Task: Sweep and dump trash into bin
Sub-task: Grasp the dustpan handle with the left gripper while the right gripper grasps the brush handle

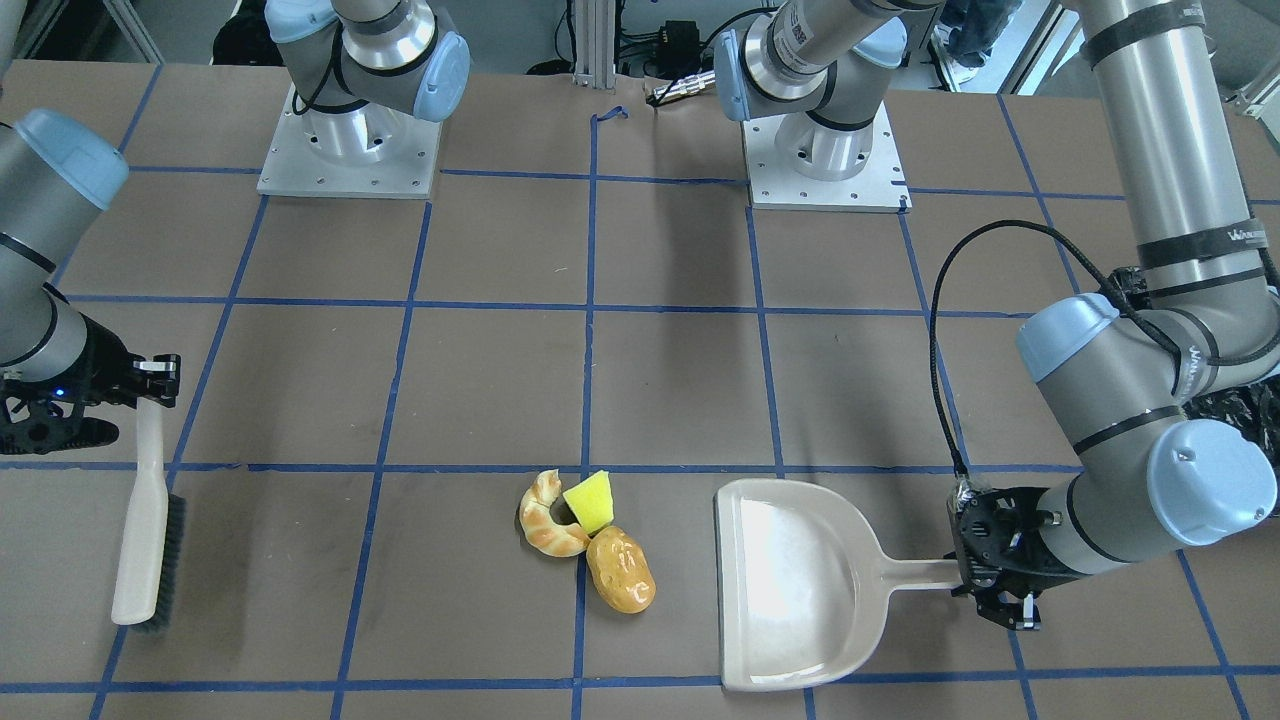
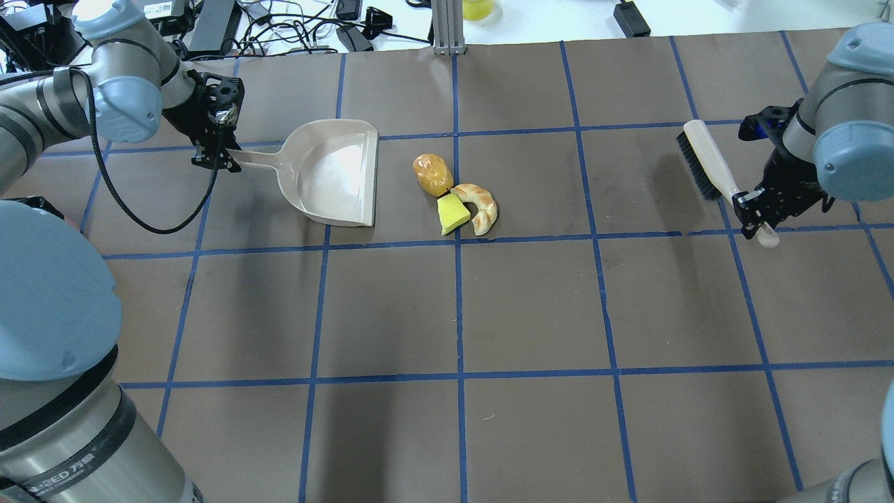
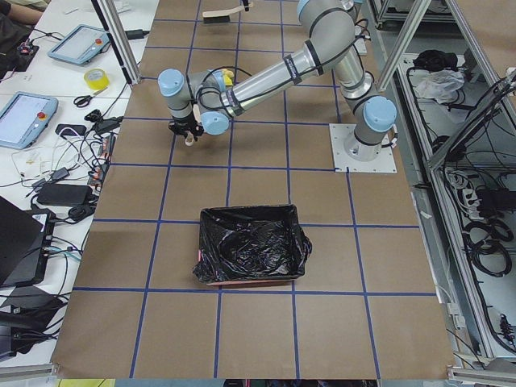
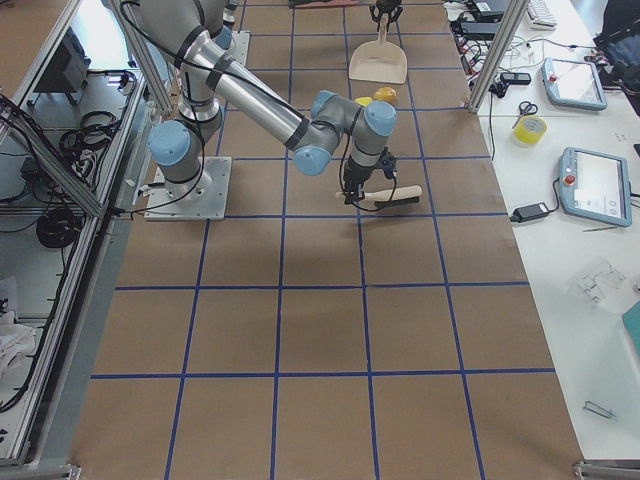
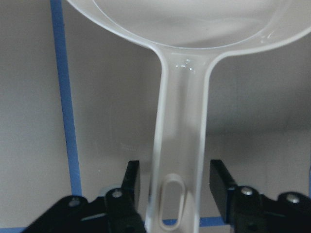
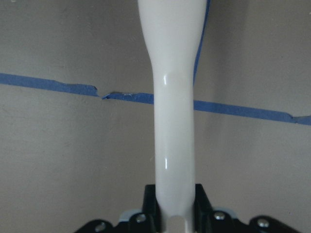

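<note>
The left gripper (image 5: 175, 167) is sitting spread around the dustpan (image 1: 800, 590) handle. Its fingers (image 5: 131, 177) are standing clear on both sides, gripping nothing. The right gripper (image 6: 175, 191) is clamping the brush (image 1: 145, 540) handle tight, at the front view's left edge.

The danger, as I'm reading it: with the pan unheld, a sweep could be shoving it away instead of loading it. The rounded pieces might also be rolling past its lip.

The trash is lying bunched at that view's lower centre, near the pan's mouth: a golden curved croissant (image 1: 548, 515), a yellow-green wedge (image 1: 590, 500) tucked against it, and a glossy brown lump (image 1: 620, 570) touching both. The bin (image 3: 242, 211), black-lined, is waiting at the left side view's lower centre, well apart.
</note>
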{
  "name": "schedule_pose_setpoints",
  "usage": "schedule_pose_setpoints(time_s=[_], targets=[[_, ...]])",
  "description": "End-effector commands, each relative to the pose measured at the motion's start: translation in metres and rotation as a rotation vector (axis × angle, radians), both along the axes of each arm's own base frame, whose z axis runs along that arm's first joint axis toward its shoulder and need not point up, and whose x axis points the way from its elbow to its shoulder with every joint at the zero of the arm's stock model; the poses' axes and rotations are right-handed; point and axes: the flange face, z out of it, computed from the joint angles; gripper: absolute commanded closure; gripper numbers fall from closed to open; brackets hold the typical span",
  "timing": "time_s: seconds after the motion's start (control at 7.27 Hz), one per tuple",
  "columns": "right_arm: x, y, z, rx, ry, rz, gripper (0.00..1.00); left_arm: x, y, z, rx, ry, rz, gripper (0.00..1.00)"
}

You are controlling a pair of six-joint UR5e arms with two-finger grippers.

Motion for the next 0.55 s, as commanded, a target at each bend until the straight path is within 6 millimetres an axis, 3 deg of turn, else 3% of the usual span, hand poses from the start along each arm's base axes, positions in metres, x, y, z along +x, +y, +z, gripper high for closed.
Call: schedule_pose_setpoints(time_s=[0.0,0.41], targets=[[0.054,0.011,0.033,0.009,0.04,-0.047,1.0,-0.005,0.0,0.0,0.004,-0.011,0.006,0.91],[0.19,0.031,0.037,0.014,0.132,-0.254,1.0,-0.011,0.004,0.004,0.011,-0.016,0.052,0.93]])
